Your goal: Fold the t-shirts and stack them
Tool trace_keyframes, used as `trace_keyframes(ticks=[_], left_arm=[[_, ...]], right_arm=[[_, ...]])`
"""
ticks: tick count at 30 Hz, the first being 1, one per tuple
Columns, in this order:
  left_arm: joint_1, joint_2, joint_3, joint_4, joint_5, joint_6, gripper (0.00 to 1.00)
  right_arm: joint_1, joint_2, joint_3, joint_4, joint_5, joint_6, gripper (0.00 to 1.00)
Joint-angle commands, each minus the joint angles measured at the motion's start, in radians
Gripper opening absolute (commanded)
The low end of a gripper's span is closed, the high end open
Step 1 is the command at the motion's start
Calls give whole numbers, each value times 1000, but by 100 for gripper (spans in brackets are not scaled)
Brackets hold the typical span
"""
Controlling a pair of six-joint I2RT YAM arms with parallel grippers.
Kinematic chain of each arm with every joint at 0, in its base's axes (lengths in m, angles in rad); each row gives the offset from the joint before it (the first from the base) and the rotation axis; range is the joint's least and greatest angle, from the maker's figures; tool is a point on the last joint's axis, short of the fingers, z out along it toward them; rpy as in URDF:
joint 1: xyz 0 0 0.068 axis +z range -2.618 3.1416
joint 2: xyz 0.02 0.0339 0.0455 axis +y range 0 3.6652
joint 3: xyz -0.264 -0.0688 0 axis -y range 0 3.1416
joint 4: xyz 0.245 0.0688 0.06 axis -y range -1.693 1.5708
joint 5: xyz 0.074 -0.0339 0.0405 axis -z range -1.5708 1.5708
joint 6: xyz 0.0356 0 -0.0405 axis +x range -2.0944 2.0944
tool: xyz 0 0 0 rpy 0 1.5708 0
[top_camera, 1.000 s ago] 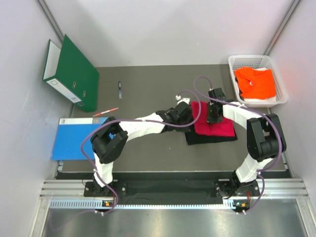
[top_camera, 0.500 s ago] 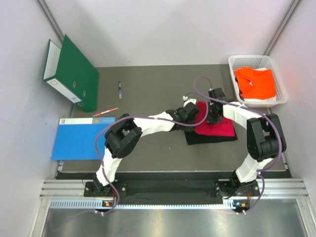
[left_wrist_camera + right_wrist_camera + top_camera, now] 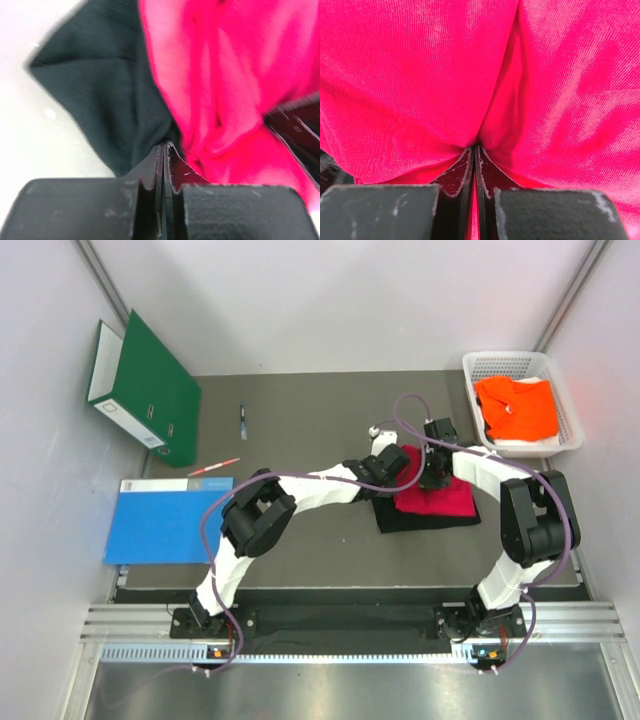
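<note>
The crimson red t-shirt (image 3: 420, 75) is soft cloth with a fine ribbed knit and a faint velvety sheen. The black t-shirt (image 3: 100, 95) is matt knit cloth. The orange t-shirt (image 3: 520, 405) looks like plain matt cloth, and the basket (image 3: 505, 358) is white plastic lattice. The right gripper (image 3: 474, 149) has hard black fingers, smooth, scuffed and slightly glossy at the tips, grainy on the blocks behind. The table (image 3: 300, 420) is dark grey and matt; the rail (image 3: 140, 622) is ribbed bare metal

A black t-shirt (image 3: 398, 524) lies on the dark table (image 3: 300, 430). Left of it are a red pen (image 3: 214, 467), dark pen (image 3: 242, 421), blue sheet (image 3: 150, 522) and standing green binder (image 3: 150, 390). Beyond it to the right sits a white basket (image 3: 508, 360).
</note>
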Motion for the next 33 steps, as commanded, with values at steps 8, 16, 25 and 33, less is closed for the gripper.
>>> trace_keyframes(ticks=[8, 16, 25, 33], left_arm=[[132, 9, 1, 49, -168, -47, 0], [164, -104, -149, 143, -73, -10, 0], [40, -268, -229, 207, -7, 31, 0], [16, -181, -102, 123, -12, 36, 0]], right_arm=[[-25, 73, -60, 30, 25, -35, 0], [-27, 76, -69, 41, 17, -37, 0], [-27, 82, -66, 41, 22, -38, 0], [-27, 82, -67, 39, 22, -38, 0]])
